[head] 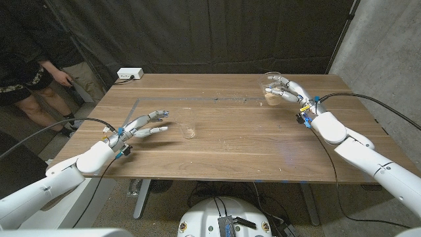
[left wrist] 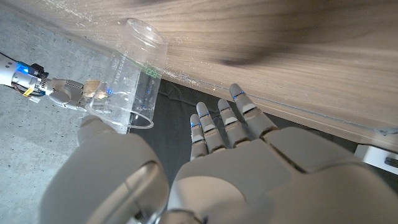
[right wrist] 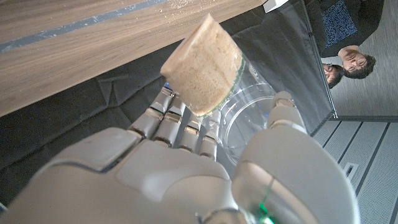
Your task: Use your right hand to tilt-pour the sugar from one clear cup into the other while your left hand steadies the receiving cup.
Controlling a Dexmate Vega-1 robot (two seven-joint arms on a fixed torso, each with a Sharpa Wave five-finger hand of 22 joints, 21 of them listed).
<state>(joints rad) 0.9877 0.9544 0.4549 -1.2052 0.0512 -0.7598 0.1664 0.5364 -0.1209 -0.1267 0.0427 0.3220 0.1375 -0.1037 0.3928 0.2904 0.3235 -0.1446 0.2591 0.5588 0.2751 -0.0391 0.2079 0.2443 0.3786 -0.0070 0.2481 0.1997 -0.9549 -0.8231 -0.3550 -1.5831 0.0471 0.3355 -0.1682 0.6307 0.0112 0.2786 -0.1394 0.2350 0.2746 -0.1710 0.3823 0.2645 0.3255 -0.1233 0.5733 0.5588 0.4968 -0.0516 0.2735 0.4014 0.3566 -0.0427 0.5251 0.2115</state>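
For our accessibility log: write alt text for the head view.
The right hand grips a clear cup of sugar at the wooden table's far right. The open left hand waits just left of the empty cup near the middle. A person stands at far left.

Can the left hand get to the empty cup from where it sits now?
Probably yes. The left hand is open beside the empty cup, fingers pointing toward it, with only bare table between them. The right hand, holding the sugar cup, is far off.

head view high over table (head: 217,141); wrist views close, inverted, sharing table.
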